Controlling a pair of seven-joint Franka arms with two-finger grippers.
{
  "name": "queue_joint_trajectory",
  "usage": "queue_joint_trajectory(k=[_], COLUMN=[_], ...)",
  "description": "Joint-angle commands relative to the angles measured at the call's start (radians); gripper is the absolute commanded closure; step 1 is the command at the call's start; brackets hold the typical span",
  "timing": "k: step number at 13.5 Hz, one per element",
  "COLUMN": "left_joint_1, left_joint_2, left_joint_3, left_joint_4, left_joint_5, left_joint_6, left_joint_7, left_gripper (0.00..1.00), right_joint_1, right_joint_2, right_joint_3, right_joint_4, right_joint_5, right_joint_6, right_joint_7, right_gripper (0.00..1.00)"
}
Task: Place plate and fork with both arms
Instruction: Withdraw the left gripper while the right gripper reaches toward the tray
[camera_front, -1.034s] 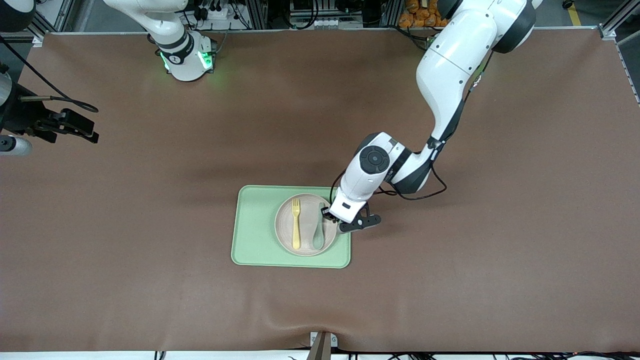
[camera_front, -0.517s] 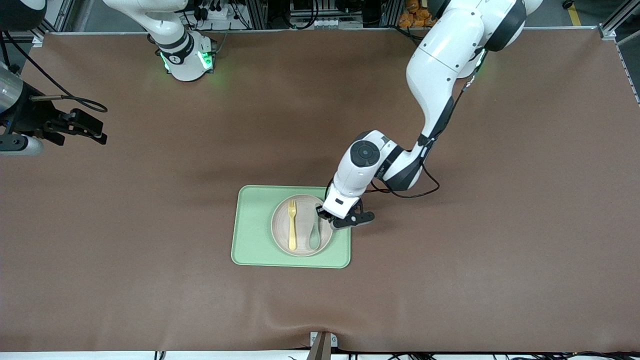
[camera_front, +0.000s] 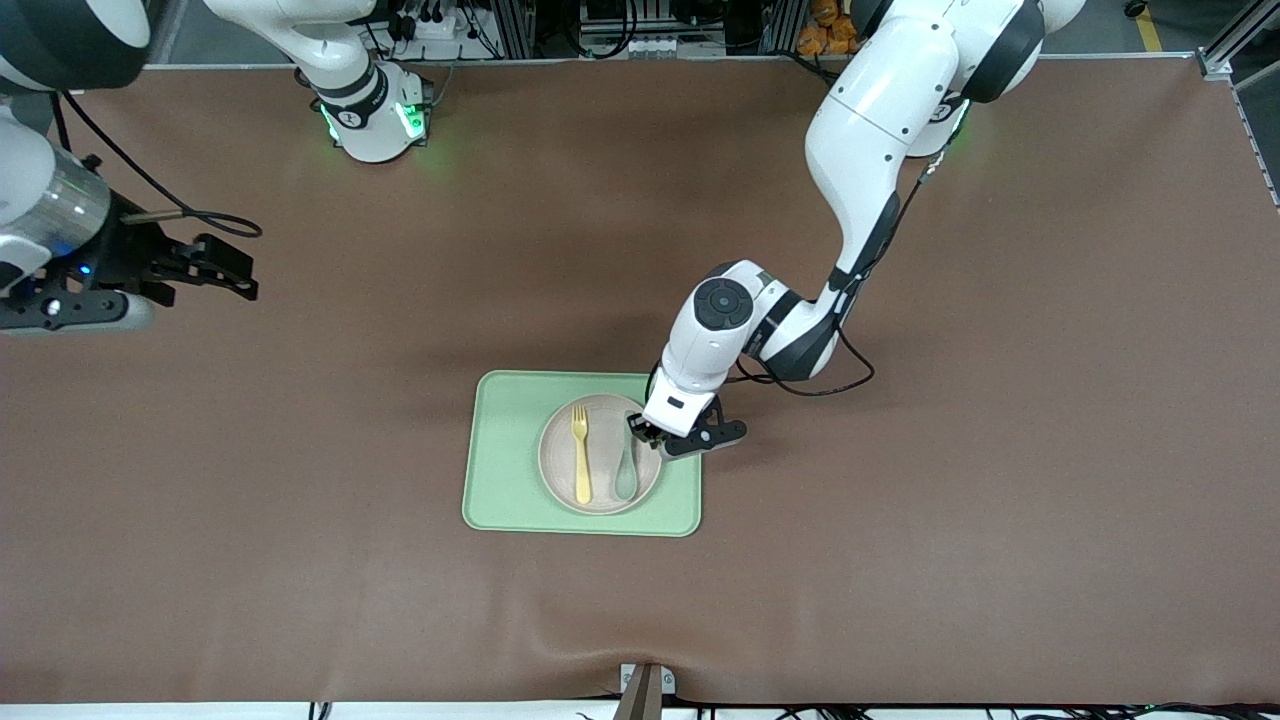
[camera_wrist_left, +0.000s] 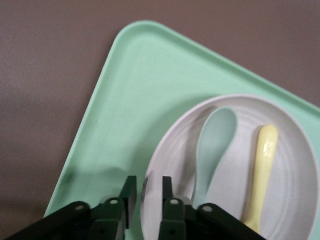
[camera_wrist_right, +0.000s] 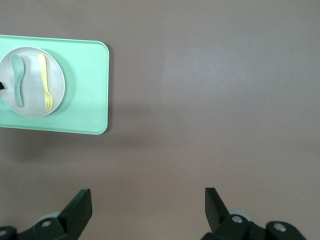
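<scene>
The off-white speckled plate (camera_front: 602, 452) lies in the pale green tray (camera_front: 505, 470) near the table's middle. On it lie the pale yellow fork (camera_front: 580, 468) and a grey-green spoon (camera_front: 627, 472), side by side. My left gripper (camera_front: 640, 430) is opening at the plate's rim at the edge toward the left arm's end; in the left wrist view its fingers (camera_wrist_left: 167, 192) straddle the rim of the plate (camera_wrist_left: 290, 200). My right gripper (camera_front: 235, 268) is open and empty over bare table at the right arm's end; its wrist view shows the plate (camera_wrist_right: 32, 102) and fork (camera_wrist_right: 45, 82) far off.
The tray (camera_wrist_left: 115, 130) lies on a brown table mat (camera_front: 900, 550). The spoon (camera_wrist_left: 212, 145) lies close to the left gripper's fingers. Arm bases stand along the table edge farthest from the front camera.
The left gripper and the plate have shifted slightly toward the right arm's end within the tray. The right gripper has moved in over the table, toward the tray.
</scene>
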Motion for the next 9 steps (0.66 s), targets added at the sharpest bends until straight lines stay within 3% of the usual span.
queue_joint_trajectory(k=[1,9], left_joint_1=[0.016,0.164], left_joint_2=[-0.081,-0.298], left_joint_3=[0.009,0.009], left_joint_4=[-0.009,-0.012], left_joint_5=[0.033,0.042], left_joint_6=[-0.046,-0.382], left_joint_7=[-0.035,0.152], left_gripper=[0.0,0.0], right_joint_1=[0.037,0.149], right_joint_2=[0.05,0.231], right_joint_3=[-0.002,-0.006], right_joint_4=[0.056,0.248], right_joint_5=[0.011,-0.006], right_joint_6=[0.027,0.035], right_joint_7=[0.067,0.084], right_gripper=[0.0,0.0])
